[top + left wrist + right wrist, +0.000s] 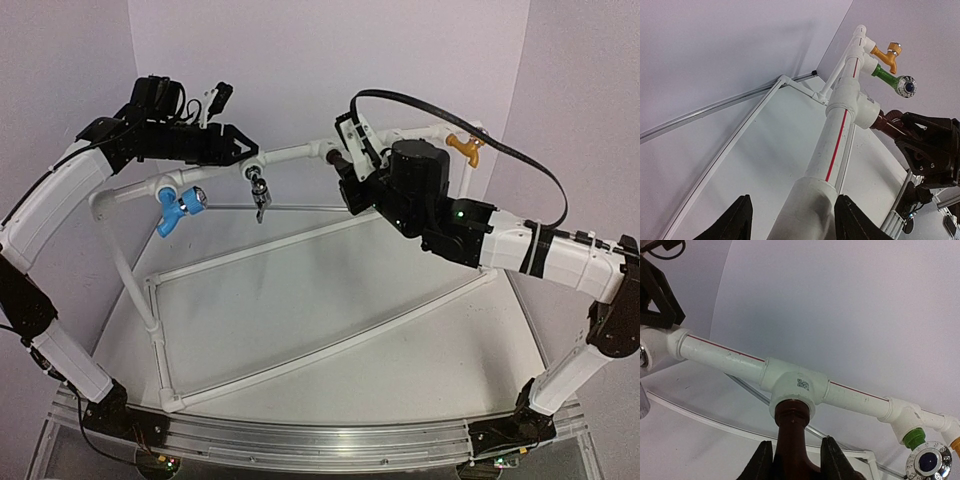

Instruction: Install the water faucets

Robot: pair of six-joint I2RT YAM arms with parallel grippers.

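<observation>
Right gripper (796, 441) clenched on brown faucet (791, 417), four other faucets (178, 208), left gripper (792, 201) astride pipe (837, 131), grip unclear

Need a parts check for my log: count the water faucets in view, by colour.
Blue water faucet: 1
Chrome water faucet: 1
Dark brown water faucet: 1
Green water faucet: 1
Orange water faucet: 1
Total: 5

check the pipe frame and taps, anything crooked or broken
Nothing stands out: the white pipe frame looks intact, and the brown faucet sits straight in its tee, gripped by the right gripper.
</observation>
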